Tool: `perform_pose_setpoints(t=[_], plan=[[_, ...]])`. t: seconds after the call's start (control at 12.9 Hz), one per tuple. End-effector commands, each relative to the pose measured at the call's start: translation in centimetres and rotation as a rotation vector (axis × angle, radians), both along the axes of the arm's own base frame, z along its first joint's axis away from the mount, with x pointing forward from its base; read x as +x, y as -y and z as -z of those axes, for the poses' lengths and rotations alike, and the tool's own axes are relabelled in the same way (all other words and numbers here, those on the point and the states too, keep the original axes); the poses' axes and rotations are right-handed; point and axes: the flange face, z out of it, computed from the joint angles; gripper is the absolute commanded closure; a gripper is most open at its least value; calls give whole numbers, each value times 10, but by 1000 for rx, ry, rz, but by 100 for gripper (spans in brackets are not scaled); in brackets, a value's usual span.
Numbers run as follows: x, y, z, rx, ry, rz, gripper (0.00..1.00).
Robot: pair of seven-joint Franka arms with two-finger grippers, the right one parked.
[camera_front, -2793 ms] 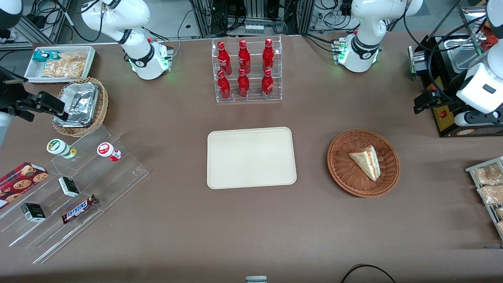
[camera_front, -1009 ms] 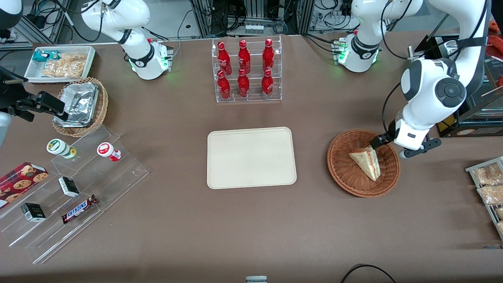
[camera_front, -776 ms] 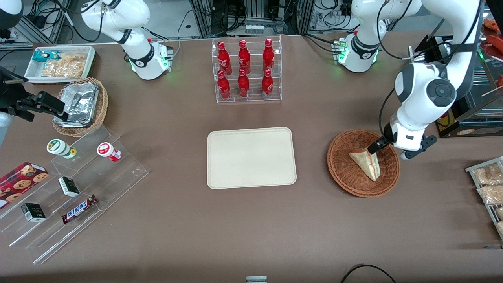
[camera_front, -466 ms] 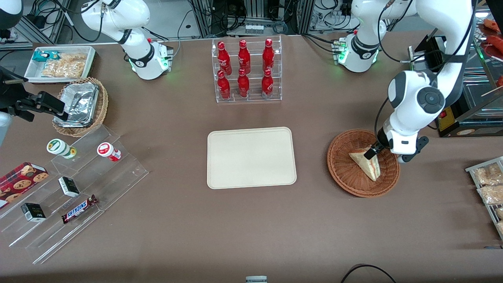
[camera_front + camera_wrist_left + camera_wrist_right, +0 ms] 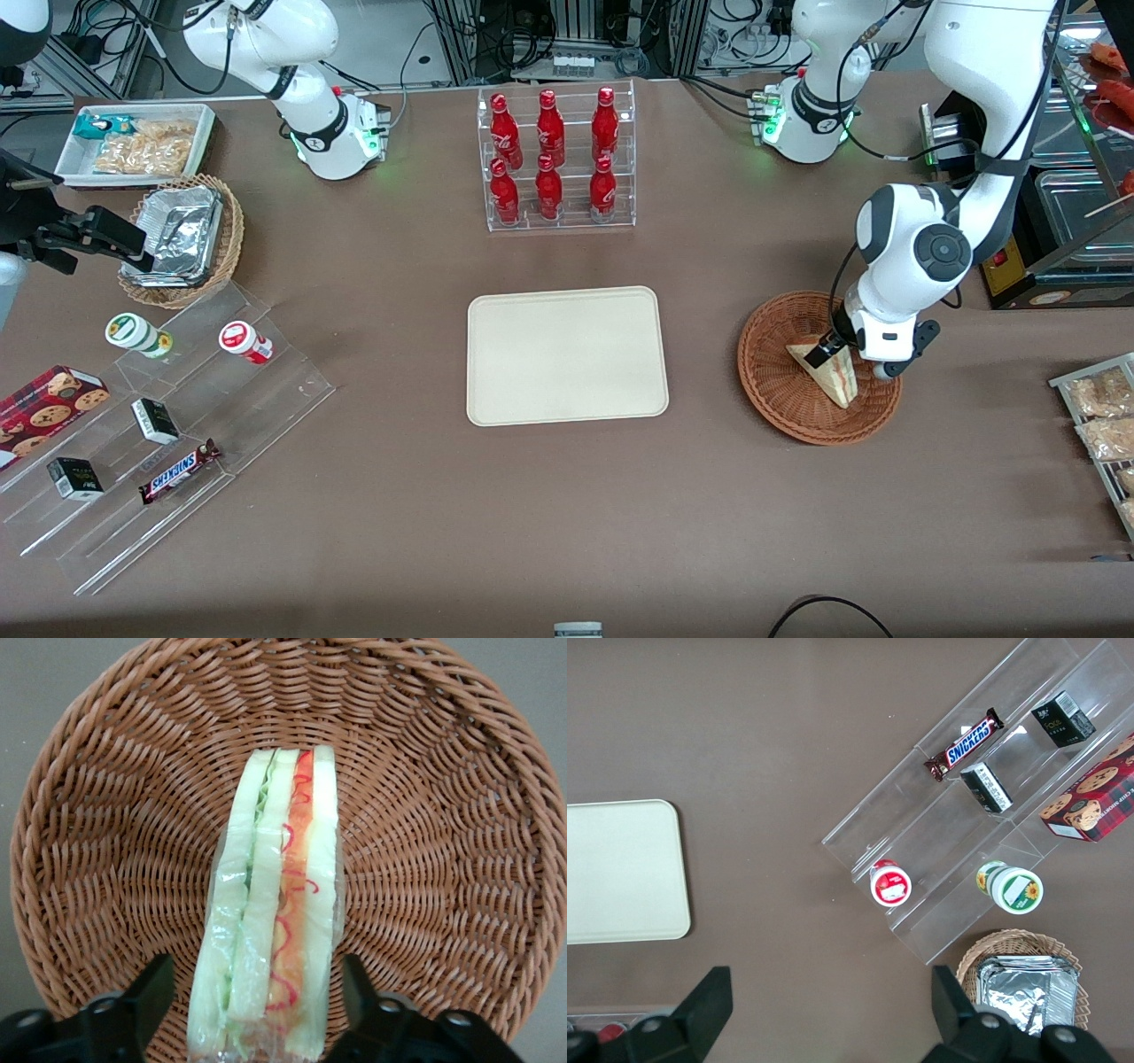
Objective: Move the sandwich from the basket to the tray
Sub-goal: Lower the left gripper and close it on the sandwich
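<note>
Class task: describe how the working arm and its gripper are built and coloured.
The working arm has glossy white rounded shells, dark grey round joint caps and black cables alongside. Its gripper, over the sandwich in the basket, has black fingers.

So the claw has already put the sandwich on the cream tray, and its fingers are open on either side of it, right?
Not quite. The sandwich lies in the basket, not on the tray, as the left wrist view shows. The gripper is indeed open, a finger on either side of it.

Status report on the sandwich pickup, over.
Gripper open, straddling sandwich in basket. Sandwich not yet gripped. Tray bare, nothing in the way.
</note>
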Motion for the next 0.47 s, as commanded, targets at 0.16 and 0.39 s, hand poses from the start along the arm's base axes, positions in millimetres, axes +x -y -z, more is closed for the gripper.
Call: perform_pose_setpoints(t=[0.16,0.39], plan=[[5,3,-9,7,15,72,92],[18,4,-37,13,-14,146,92]])
